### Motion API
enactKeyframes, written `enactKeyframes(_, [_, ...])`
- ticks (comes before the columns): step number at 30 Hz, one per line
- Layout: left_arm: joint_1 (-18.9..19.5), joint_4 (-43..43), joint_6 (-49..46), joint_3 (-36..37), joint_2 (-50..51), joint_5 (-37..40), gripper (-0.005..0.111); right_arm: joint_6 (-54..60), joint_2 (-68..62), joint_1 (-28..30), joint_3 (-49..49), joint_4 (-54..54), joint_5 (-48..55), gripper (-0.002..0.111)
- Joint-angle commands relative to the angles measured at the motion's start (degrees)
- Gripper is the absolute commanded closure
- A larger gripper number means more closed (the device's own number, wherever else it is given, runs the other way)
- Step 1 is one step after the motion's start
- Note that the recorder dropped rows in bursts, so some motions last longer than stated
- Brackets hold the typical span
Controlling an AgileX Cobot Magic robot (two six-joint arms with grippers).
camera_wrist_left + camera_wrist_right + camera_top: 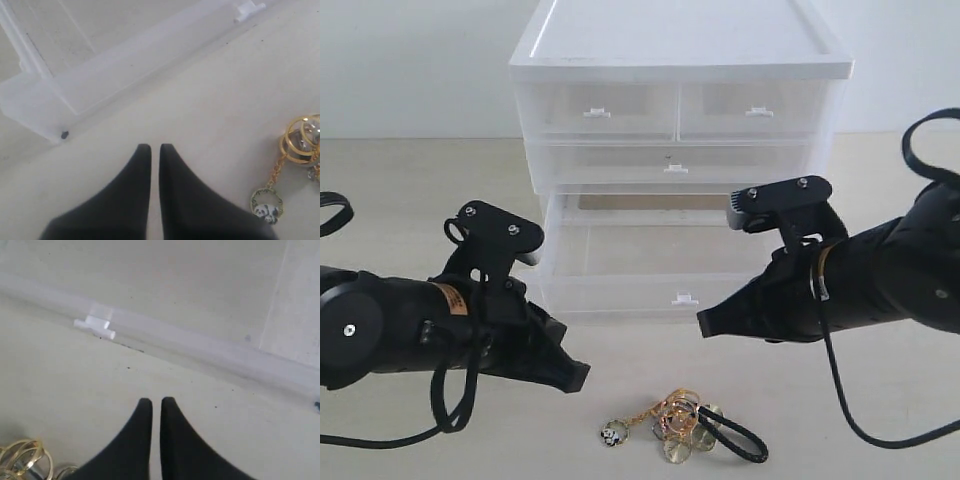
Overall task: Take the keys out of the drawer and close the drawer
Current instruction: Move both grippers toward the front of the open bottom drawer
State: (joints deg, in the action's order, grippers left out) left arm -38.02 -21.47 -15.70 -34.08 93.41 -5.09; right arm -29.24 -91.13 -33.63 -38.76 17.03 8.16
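The small bunch of gold-coloured rings and keys (682, 418), with a black cord loop (738, 441) and a tiny round black-and-white charm (613, 433), lies on the tabletop (430, 200) at the near edge of the scene, apart from the storage unit; so the taking-out reads as done, and the step in hand is the closing. The wide, shallow translucent-white plastic drawer (620, 292), lowest tier of the white three-tier plastic unit (680, 60), stands pulled out toward the near side; its small white tab handle (685, 298) sits at the middle of the front wall.

The black left hand (582, 377) hovers low over the tabletop, to the near left of the drawer's front and left of the keys; its fingers are together with only a slit between them, clamped on nothing. The black right hand (704, 324) hangs just beside the tab handle, on its near right and apart from it; its fingers are likewise pressed together and empty.

The next move, as I judge it, calls for one hand's tips to meet the front wall close to the handle and push straight toward the far side; an off-centre push could skew the light drawer or slide the whole unit back; the keys lie clear of that path.

The tabletop is pale beige and matte; a plain white wall (400, 60) rises behind.
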Motion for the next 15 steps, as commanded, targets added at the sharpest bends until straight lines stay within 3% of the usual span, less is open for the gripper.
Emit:
enactKeyframes(1, [-0.51, 0.02, -0.27, -1.67, 2.08, -1.33, 0.103, -0.23, -4.42, 0.55, 0.29, 0.23, -5.19, 0.108])
enactKeyframes(10, [-0.27, 0.02, -3.22, -5.14, 7.95, -3.62, 0.103, -0.23, -7.35, 0.79, -0.77, 0.23, -10.59, 0.108])
enactKeyframes(15, [-0.27, 0.02, -3.22, -6.27, 10.34, -8.55, 0.103, -0.23, -7.35, 1.93, -1.93, 0.23, -10.41, 0.108])
